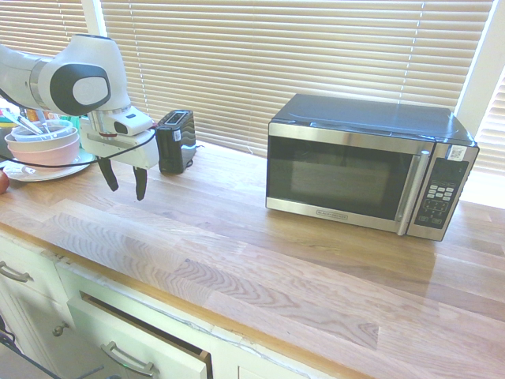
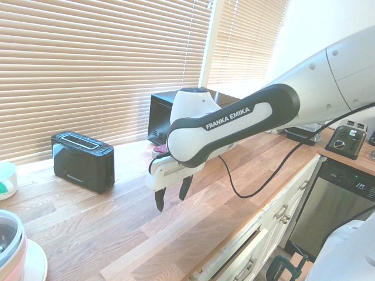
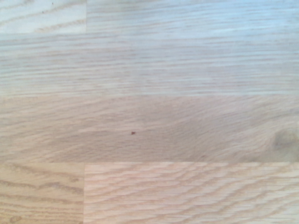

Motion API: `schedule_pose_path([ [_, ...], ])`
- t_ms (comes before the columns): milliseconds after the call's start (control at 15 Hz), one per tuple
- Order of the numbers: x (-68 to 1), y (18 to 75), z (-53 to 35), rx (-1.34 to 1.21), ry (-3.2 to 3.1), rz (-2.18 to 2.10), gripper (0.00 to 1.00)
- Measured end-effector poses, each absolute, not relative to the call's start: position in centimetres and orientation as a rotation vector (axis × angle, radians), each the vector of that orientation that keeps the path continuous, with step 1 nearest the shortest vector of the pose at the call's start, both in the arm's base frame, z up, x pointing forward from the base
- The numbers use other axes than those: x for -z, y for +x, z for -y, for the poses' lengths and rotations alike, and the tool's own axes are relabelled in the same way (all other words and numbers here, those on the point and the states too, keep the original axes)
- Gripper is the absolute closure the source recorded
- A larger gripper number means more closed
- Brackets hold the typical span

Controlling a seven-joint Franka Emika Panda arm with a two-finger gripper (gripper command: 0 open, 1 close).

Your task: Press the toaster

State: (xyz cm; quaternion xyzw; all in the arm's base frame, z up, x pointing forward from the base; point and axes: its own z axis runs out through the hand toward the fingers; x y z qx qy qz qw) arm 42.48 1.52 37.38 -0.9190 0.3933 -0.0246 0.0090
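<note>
Hovering above the bare counter, our open, empty claw hangs just beside the toaster, which we judge not yet pressed.

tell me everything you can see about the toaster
The toaster is a small, narrow, glossy black box, probably plastic, with a silvery top holding one long slot, empty as far as shown. A small white label sits on its end and faint pale print low on its long side. It stands upright on the wooden counter near the blinds, apart from the microwave. Nothing touches it; the gripper hangs open beside it, over the counter.
</note>
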Motion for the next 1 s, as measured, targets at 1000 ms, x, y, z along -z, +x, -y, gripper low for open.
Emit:
schedule_pose_path([
  [1000,-40.5,45.6,-5.9,0.366,-2.796,-1.093,0.00],
])
